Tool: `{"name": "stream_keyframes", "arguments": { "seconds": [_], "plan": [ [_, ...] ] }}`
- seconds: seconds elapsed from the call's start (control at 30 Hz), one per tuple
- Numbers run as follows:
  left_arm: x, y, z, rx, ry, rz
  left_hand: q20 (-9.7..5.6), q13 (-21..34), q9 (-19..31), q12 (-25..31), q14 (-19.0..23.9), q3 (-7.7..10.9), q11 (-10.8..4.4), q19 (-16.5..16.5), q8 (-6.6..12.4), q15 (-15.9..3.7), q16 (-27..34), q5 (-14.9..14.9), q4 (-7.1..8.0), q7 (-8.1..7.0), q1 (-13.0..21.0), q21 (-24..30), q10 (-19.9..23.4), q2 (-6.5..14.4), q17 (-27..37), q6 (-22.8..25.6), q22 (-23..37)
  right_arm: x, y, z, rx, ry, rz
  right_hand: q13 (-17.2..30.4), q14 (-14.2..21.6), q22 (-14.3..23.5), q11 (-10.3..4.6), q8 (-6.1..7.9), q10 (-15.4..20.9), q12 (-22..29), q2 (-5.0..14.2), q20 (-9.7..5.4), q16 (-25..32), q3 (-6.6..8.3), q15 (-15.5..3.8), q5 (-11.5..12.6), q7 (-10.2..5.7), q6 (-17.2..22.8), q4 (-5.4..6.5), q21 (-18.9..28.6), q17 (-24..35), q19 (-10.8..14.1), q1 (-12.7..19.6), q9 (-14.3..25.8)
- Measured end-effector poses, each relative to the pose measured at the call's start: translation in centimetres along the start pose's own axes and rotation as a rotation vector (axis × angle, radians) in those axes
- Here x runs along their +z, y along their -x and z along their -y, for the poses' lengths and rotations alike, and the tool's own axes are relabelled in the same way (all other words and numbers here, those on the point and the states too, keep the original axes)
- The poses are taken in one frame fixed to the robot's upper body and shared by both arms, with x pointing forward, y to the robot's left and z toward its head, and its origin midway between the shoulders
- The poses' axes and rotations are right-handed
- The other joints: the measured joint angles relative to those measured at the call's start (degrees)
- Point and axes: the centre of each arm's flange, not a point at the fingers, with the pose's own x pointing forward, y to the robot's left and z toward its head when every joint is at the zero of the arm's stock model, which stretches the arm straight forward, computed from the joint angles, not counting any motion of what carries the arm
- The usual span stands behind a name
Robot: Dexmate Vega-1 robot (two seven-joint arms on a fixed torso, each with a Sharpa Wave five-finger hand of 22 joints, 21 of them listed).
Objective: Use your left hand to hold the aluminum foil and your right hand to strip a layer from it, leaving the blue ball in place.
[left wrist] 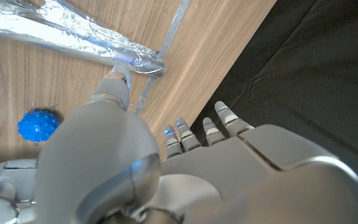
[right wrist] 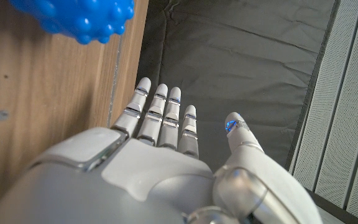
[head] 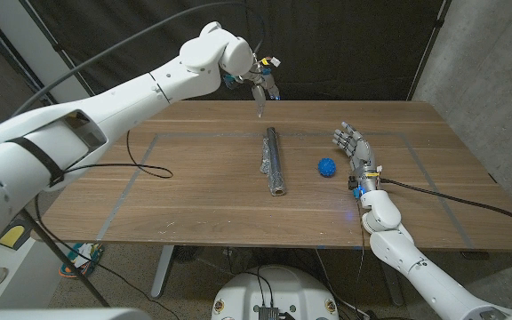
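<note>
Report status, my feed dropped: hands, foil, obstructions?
Left hand open, raised over table's far edge. Right hand open, beside bumpy blue ball. Crinkled aluminum foil roll unheld, mid-table. Nothing blocking.

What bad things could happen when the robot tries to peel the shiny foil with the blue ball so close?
1. The blue ball lies between the foil roll and the open right hand. Reaching across, that hand might bump it, and it could roll away.
2. The left hand hangs above the table's far edge and holds nothing. If the right hand pulls before the roll is pinned, the whole roll may slide or roll.
3. The foil looks crinkled, so a layer might tear.
</note>
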Motion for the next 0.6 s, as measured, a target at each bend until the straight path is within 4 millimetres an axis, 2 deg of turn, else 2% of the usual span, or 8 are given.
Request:
{"name": "stream_keyframes", "arguments": {
  "seconds": [0.07, 0.13, 0.2, 0.4, 0.6],
  "plan": [
    [0.8, -0.3, -0.2, -0.005, -0.030, 0.023, -0.14, 0.0, 0.0, 0.0, 0.0, -0.41, 0.15, -0.1, 0.42, 0.00, 0.2, 0.0, 0.07, -0.48, 0.1, -0.2, 0.2, -0.1, 0.0, 0.5, 0.0, 0.1, 0.0, 0.0, -0.002, 0.005, -0.002, 0.0, 0.0, 0.0, -0.18, 0.00, 0.2, 0.0, 0.00, 0.00, 0.0, 0.00, 0.00, 0.0, 0.05, 0.0, 0.00, 0.0, 0.0, 0.0, 0.0, 0.0],
    [1.4, -0.5, -0.3, -0.014, -0.058, 0.046, -0.33, 0.2, 0.3, 0.0, 0.0, -1.05, 0.20, -0.5, 0.69, -0.01, 0.2, 0.0, 0.40, -0.22, 0.3, -0.6, 0.7, -0.4, 0.0, 1.5, 0.0, 0.3, 0.1, -0.1, -0.003, 0.009, -0.003, 0.0, 0.0, 0.0, 0.00, 0.00, 0.4, 0.0, 0.00, 0.00, 0.0, 0.00, 0.00, 0.0, 0.05, 0.0, 0.00, 0.0, 0.0, 0.0, 0.0, 0.0],
    [1.9, -0.6, -0.4, -0.019, -0.076, 0.061, 0.10, 0.3, 0.4, 0.0, -0.1, -1.81, 0.39, -1.4, 1.30, 0.00, 0.2, 0.0, 0.53, -0.27, 0.2, -1.0, 0.9, -1.6, 0.0, 2.3, 0.0, 0.5, 0.2, -0.1, -0.003, 0.013, -0.003, 0.0, 0.0, 0.0, 0.04, 0.00, 0.4, 0.0, 0.00, 0.00, 0.0, 0.00, 0.00, 0.0, 0.05, 0.0, 0.00, 0.0, 0.2, 0.0, 0.0, 0.0],
    [3.5, -1.3, -0.2, -0.054, -0.135, 0.120, 0.73, 0.5, 0.8, 0.0, -1.3, -2.78, 0.39, -3.0, 2.14, 0.00, 0.2, 0.0, 0.85, -0.27, 0.5, -1.7, 0.9, -2.2, 0.0, 3.6, 0.1, 0.9, 0.4, -0.2, -0.009, 0.022, -0.003, 0.0, 0.0, 0.0, 0.03, 0.00, 0.4, 0.0, -0.27, 0.00, 0.0, -0.24, -0.01, 0.0, 0.05, 0.0, 0.24, 0.0, 0.3, 0.0, -0.3, 0.0],
    [4.7, -1.9, 0.2, -0.081, -0.176, 0.155, 1.64, 0.8, 1.6, 0.0, -1.5, -4.07, 0.20, -5.6, 4.26, -0.10, 0.2, 0.0, 1.38, -0.30, 0.8, -2.9, 1.9, -2.5, 0.1, 6.9, 0.2, 1.3, 0.7, -0.3, -0.013, 0.031, -0.003, 0.0, 0.0, 0.0, 0.03, 0.00, 0.4, 0.0, 0.00, 0.00, 0.0, -0.42, -0.01, 0.0, -0.26, 0.4, 0.41, 0.0, 0.3, 0.0, -1.1, 0.0]
  ]
}}
